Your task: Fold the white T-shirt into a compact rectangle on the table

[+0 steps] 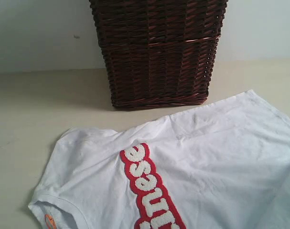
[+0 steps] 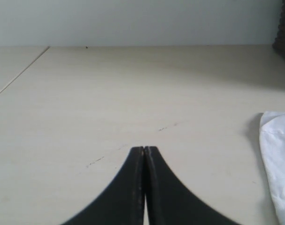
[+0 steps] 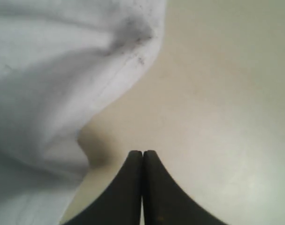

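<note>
A pale beige worktop (image 1: 39, 109) is seen, with a plain light wall (image 1: 35, 28) behind a dark wicker basket (image 1: 159, 52). The white T-shirt (image 1: 221, 157) is spread flat just in front of the basket, lettering up. The left gripper (image 2: 144, 149) and right gripper (image 3: 142, 153) are each pressed together, nothing pinched, over bare worktop beside the shirt's edge.

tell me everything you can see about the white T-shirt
The white wrinkled cotton-looking T-shirt lies spread flat and unfolded on the pale beige table, angled, near the dark brown wicker basket. Fuzzy white letters edged in red cross the chest; a small orange tag shows at its lower-left edge.
</note>
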